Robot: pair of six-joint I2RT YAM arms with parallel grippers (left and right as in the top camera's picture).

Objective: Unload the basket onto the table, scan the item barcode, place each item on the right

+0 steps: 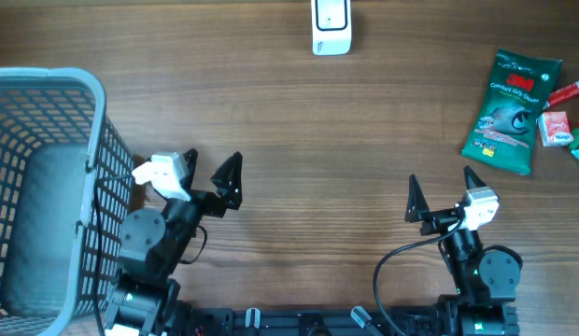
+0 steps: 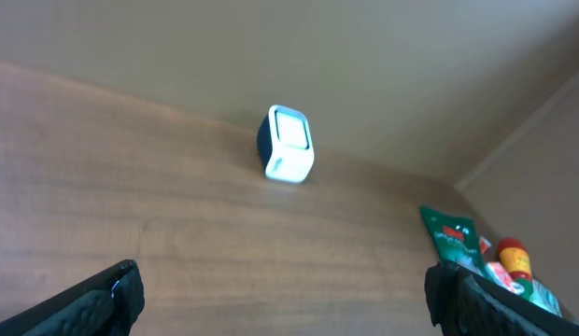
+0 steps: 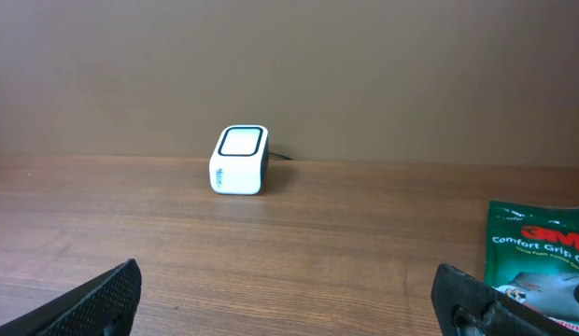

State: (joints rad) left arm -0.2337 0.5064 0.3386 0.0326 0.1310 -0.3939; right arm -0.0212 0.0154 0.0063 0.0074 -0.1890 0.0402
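**Both pincers released, item lying apart on the table**

Count: two arms, one scanner [image 1: 331,26], one green glove packet [image 1: 510,112], one grey basket [image 1: 47,112], and one red tube [image 1: 568,91] among a few small goods.

Both arms are folded low at the near edge, wrists level and fingers pointing forward across the table. The left pincer [image 1: 213,161] stands fully spread and holds nothing. The right pincer [image 1: 440,177] is likewise spread and empty.

The glove packet lies flat, ahead and to the right of the right pincer, well apart from it. Its long axis runs roughly away from the arms, tilted slightly, with the printed header at the far end. No barcode shows.

The scanner sits far ahead, between the two pincers' lines. The basket stands just left of the left pincer.
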